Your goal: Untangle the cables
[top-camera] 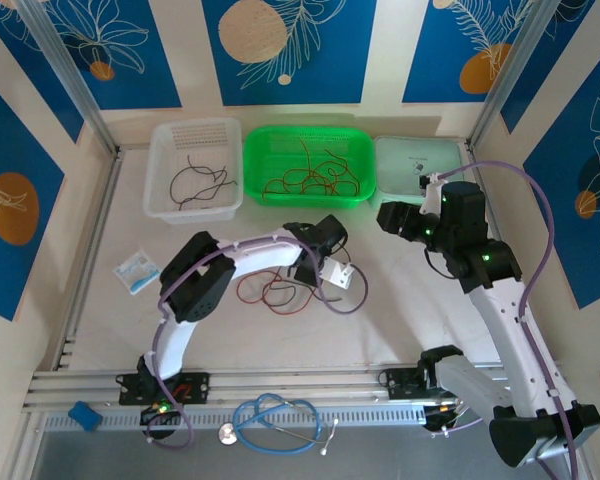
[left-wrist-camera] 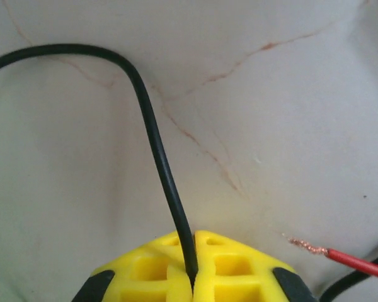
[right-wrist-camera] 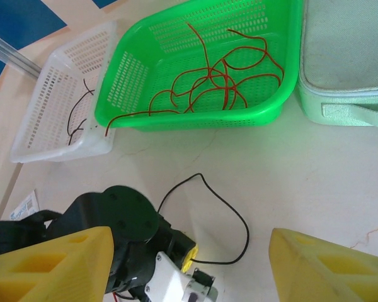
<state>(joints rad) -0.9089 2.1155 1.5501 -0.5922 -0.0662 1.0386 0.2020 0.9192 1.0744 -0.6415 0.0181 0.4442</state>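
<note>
Black cable pinched in closed left gripper, running straight ahead then bending aside; right gripper open, empty, farther off.

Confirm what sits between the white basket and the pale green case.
The green basket, with red cables inside. Seen in the top external and right wrist views.

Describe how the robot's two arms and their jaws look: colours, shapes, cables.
Both the left arm and right arm have white tubular links with bulky black joints. A lilac cable loops along each. Green lights glow on the right arm. The jaws are yellow blocks with square recesses.
</note>
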